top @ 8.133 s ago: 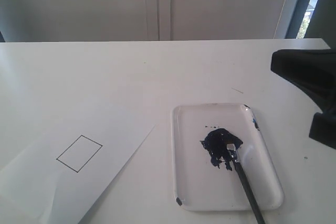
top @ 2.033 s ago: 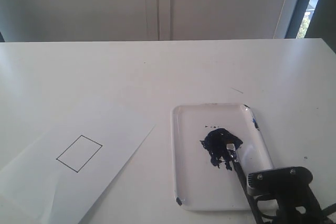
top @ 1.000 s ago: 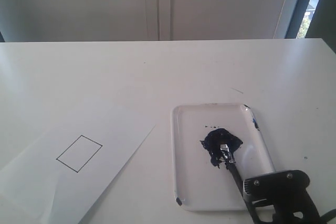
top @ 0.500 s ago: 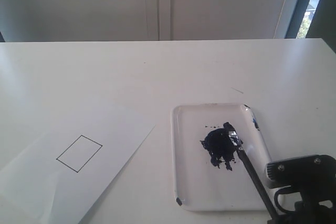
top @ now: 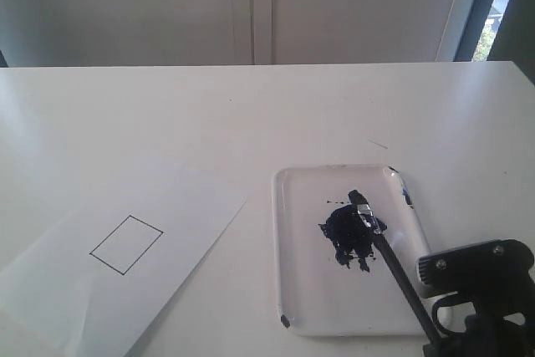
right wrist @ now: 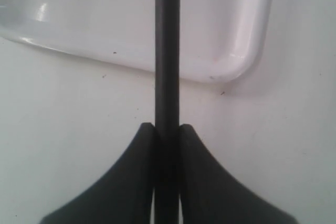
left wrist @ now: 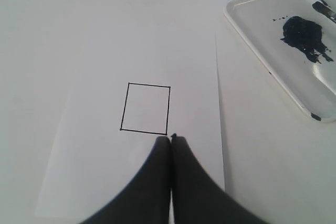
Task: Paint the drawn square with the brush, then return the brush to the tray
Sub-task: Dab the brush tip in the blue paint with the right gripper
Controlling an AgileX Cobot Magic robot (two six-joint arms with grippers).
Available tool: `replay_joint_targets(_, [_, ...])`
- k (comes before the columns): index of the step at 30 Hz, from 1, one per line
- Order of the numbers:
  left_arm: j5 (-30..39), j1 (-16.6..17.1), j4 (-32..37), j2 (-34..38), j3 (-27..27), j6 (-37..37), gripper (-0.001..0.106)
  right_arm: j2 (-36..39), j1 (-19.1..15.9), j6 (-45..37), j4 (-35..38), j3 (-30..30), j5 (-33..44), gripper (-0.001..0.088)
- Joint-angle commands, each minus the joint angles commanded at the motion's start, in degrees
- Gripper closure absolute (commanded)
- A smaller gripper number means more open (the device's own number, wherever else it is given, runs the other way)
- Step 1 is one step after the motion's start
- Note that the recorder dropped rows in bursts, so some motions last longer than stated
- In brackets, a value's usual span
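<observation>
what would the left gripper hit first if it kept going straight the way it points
Probably nothing on the table: the shut left gripper points about level, well above the white paper sheet. What it would hit beyond the table is unclear.

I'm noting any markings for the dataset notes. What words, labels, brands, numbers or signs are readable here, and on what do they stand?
None: no view shows readable text.
The paper sheet bears only the drawn square, a bare outline, no writing.
The tray shows only a dark blue paint blot, no brand mark.
The brush has a plain black handle, no print visible.
</observation>
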Motion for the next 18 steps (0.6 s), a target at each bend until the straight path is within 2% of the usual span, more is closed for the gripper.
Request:
replay_joint_targets(6, [0.0,0.0,0.0,0.0,0.0,0.0,0.105,0.4,0.0,-1.6,4.8,0.2,-0.6,0.0868])
replay_joint_targets(18, [0.0,0.0,0.0,0.0,0.0,0.0,0.105,6.1,-0.2,-1.9,2.3,0.2,-1.4,0.0868])
